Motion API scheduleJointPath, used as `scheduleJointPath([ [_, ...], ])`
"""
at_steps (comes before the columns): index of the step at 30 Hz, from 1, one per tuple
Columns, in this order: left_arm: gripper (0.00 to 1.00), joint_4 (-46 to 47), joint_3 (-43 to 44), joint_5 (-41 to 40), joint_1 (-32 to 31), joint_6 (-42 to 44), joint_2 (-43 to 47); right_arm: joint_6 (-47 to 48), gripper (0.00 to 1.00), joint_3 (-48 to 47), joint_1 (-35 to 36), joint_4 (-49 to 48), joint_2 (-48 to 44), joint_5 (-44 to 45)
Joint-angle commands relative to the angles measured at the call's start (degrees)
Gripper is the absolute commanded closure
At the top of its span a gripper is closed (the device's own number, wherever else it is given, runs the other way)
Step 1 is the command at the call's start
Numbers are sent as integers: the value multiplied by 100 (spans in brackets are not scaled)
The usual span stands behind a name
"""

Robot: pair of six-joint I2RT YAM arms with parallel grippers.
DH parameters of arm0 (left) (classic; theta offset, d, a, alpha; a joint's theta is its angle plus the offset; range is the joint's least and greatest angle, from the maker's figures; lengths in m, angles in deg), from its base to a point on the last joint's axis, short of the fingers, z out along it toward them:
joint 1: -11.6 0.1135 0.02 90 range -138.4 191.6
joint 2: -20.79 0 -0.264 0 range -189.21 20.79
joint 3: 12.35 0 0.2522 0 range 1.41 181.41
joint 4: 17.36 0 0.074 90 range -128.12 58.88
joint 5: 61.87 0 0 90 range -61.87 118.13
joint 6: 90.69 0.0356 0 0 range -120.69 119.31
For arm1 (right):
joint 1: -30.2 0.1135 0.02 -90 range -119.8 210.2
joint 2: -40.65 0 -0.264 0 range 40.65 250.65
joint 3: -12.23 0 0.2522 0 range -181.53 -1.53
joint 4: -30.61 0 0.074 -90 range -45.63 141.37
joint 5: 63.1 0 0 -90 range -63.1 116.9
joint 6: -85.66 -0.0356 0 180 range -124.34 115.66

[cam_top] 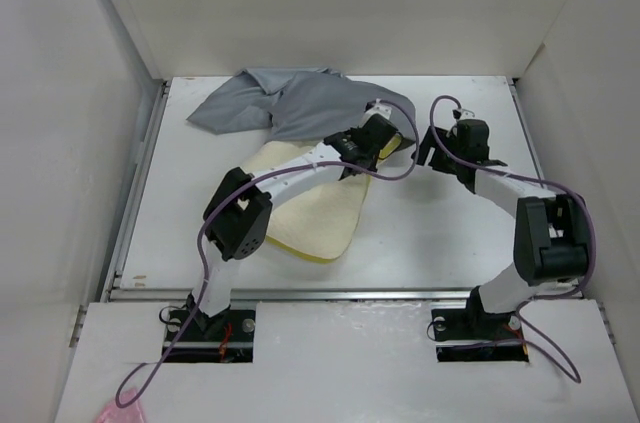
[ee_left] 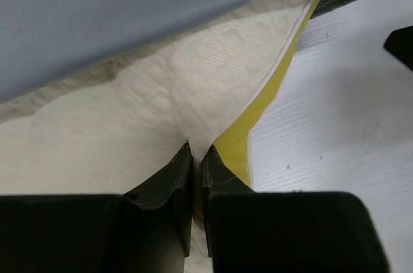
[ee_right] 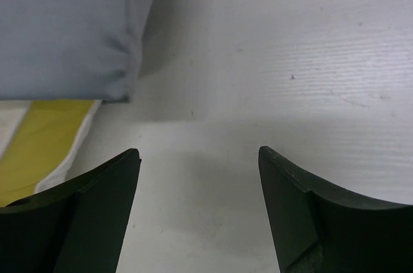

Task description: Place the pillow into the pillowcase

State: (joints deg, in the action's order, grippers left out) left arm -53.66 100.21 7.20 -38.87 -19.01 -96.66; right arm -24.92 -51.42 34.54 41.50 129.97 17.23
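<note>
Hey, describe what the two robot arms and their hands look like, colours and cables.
The left arm and right arm are white links with chunky black joint housings, each trailed by a looping purple cable. The left hand and right hand each have two matte black, tapered fingers. No markings are visible.

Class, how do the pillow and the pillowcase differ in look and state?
The pillow is cream, quilted, yellow-edged; the pillowcase is plain grey. The pillow lies mostly flat, one edge lifted; the pillowcase is crumpled, overlapping the pillow's far end. The left gripper pinches the pillow, not the pillowcase. Both are fabric.
</note>
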Motion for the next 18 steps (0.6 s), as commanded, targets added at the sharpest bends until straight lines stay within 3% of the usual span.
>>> scheduleJointPath([
  [1, 100, 84, 51, -280, 82, 13, 574, 230, 21, -511, 216, -986, 225, -236],
  [7, 100, -110, 270, -333, 82, 13, 574, 370, 25, -1338, 471, -925, 1105, -290],
  [13, 100, -162, 385, -500, 82, 13, 574, 423, 25, -1287, 471, -802, 632, -580],
  [14, 100, -162, 385, -500, 82, -39, 574, 423, 25, -1208, 532, -863, 561, -214],
  [16, 100, -162, 447, -439, 82, -39, 574, 423, 41, -1268, 533, -864, 560, 34],
  [18, 100, -162, 447, -438, 82, -39, 705, 344, 76, -1609, 533, -733, 709, 202],
])
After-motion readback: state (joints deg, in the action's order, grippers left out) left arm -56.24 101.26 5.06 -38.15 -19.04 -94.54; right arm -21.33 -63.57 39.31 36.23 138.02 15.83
